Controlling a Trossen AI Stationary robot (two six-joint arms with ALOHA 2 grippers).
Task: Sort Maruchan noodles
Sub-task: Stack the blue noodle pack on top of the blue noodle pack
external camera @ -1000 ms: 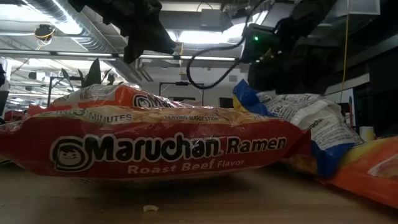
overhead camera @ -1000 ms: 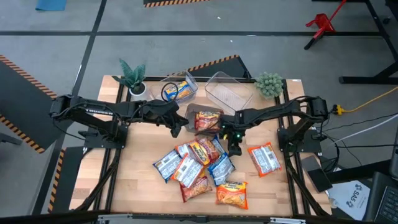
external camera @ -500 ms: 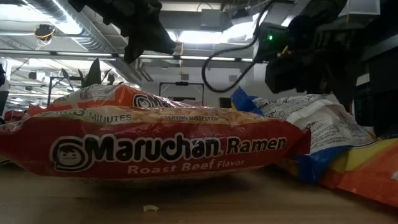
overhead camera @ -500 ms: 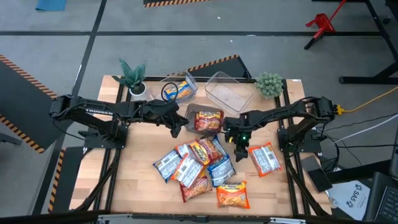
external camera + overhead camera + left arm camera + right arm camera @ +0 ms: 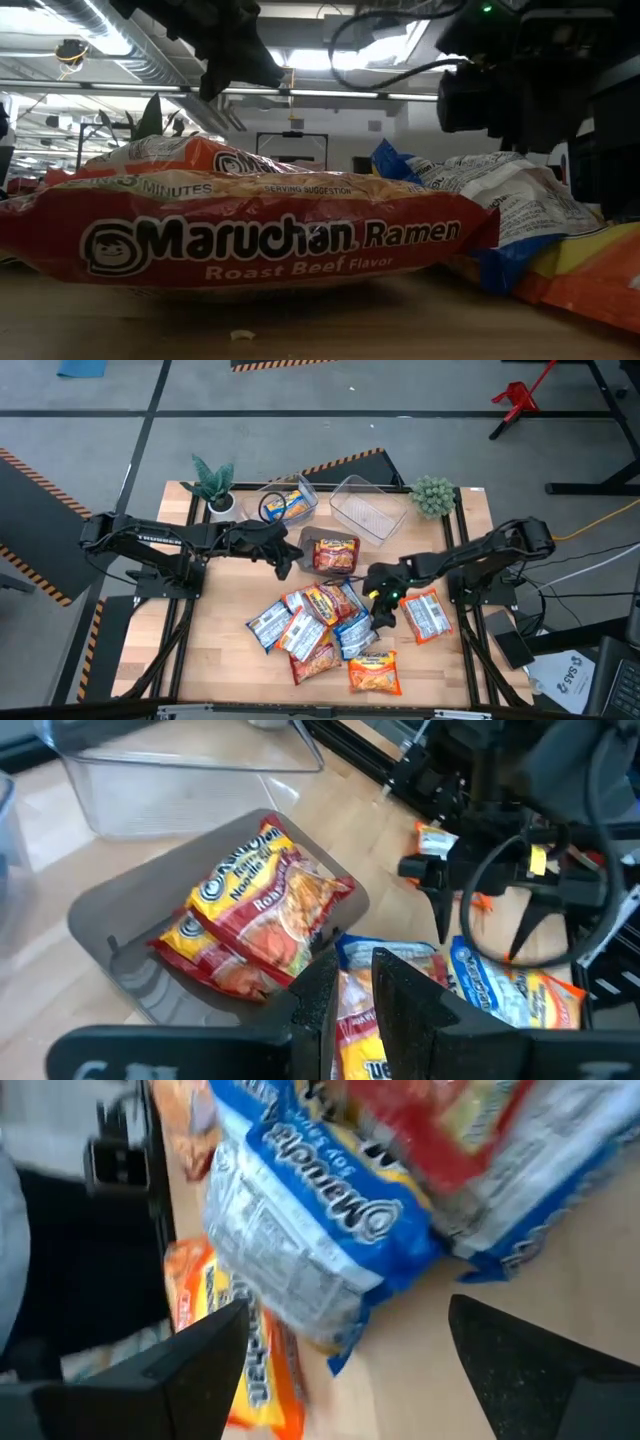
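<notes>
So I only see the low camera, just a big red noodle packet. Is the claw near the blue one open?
Observer: Yes, the right gripper hangs open over a blue packet.
Operator: Are any noodles sorted already?
Observer: Red packets lie in the grey bin.
Operator: What about the other claw?
Observer: The left gripper waits beside that bin, nearly shut, holding nothing.
Operator: Any other boxes?
Observer: A clear bin stands empty at the back.

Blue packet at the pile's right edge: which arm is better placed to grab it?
Right. Its claw hangs open right beside the blue packet, fingers astride it in the wrist view. The left claw sits nearly shut by the grey bin.
</notes>
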